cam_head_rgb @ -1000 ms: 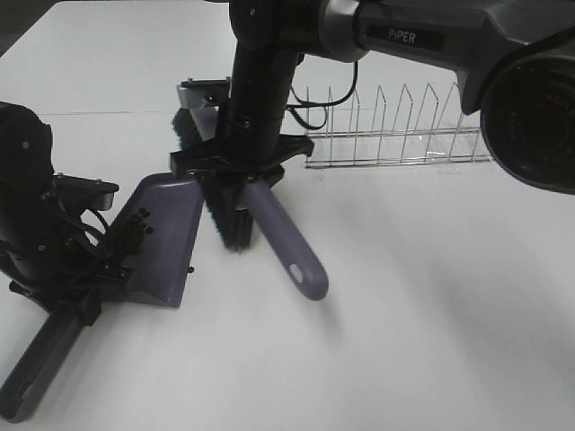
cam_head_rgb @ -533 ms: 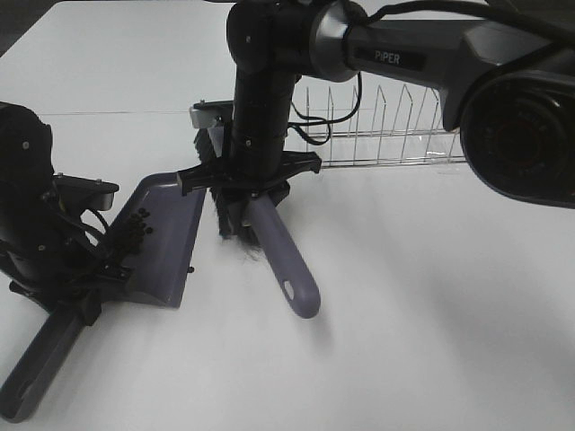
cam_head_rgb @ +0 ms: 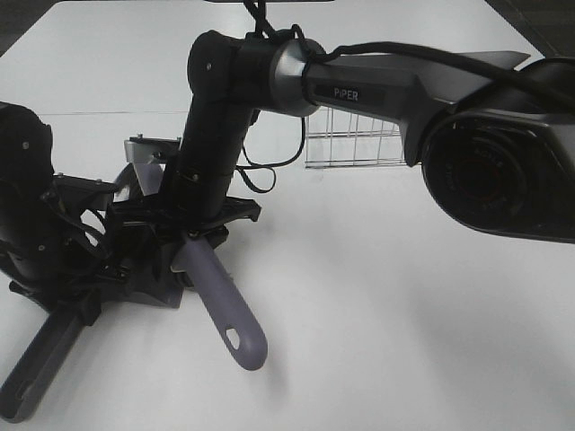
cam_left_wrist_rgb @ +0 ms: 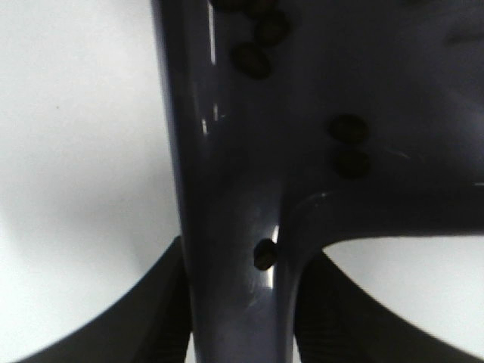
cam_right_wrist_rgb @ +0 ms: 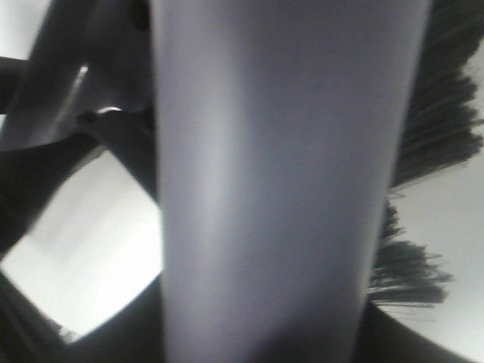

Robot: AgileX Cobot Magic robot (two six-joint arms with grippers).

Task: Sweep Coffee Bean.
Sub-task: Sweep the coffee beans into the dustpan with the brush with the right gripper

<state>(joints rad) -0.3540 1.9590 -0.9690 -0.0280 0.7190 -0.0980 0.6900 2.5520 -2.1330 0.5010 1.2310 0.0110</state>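
My left gripper [cam_head_rgb: 85,303] is shut on the handle of the purple dustpan [cam_head_rgb: 40,368], which lies flat at the left of the table. The left wrist view shows the pan [cam_left_wrist_rgb: 227,151] with several dark coffee beans [cam_left_wrist_rgb: 348,144] on it and my gripper [cam_left_wrist_rgb: 242,325] clamped around the handle. My right gripper [cam_head_rgb: 193,235] is shut on the purple brush [cam_head_rgb: 225,305] and has reached across over the pan, hiding most of it. In the right wrist view the brush handle [cam_right_wrist_rgb: 280,181] fills the frame, with black bristles [cam_right_wrist_rgb: 439,113] beside it. In the exterior high view the beans are hidden.
A wire dish rack [cam_head_rgb: 355,144] stands at the back, behind the right arm. The white table [cam_head_rgb: 404,341] stretches to the right and front. A seam in the table runs across the back left [cam_head_rgb: 99,112].
My right arm has swung the brush to the left, from beside the pan's open edge to over the pan. The brush handle end moved left and nearer. My left arm and the dustpan stayed put.
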